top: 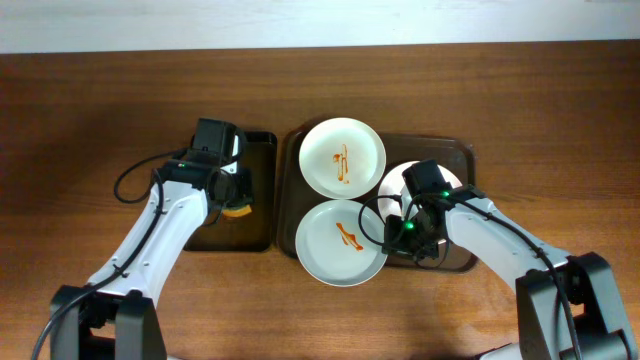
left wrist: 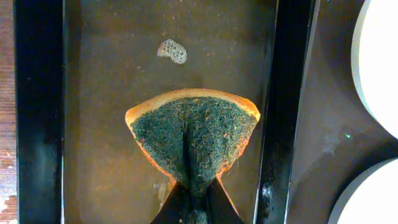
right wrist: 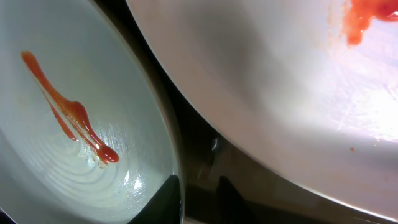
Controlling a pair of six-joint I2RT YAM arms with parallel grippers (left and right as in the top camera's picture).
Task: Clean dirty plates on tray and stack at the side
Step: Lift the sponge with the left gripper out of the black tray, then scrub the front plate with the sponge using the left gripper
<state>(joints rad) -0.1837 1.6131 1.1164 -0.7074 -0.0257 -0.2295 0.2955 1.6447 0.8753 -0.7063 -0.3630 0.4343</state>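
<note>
From my seat the left gripper [left wrist: 194,194] is pinched tight on a wedge of sponge [left wrist: 193,140], green scouring face with an orange foam edge. It hangs the sponge over the small narrow black tray [left wrist: 38,112], which holds a film of water and a blob of suds [left wrist: 172,51]. I read that as keeping the sponge where it can wet and drip without fouling the brown wooden table [top: 90,110].

The three round white shallow plates sit on the large dark brown rectangular tray [top: 462,152], just right of the black one. The far plate [top: 342,157] and the near plate [top: 342,242] each show an orange-red sauce squiggle. The third plate [top: 392,185] is half hidden under my right arm (that arm's wrist camera does show a red smear on it). None is stacked at the side yet, so the job looks barely begun.

The right gripper [right wrist: 198,194] sits low between the near plate and the third plate, jaws narrow, one finger inside the near plate's rim and one outside. That suits steadying or lifting it for wiping, but I cannot tell whether the rim is truly clamped
</note>
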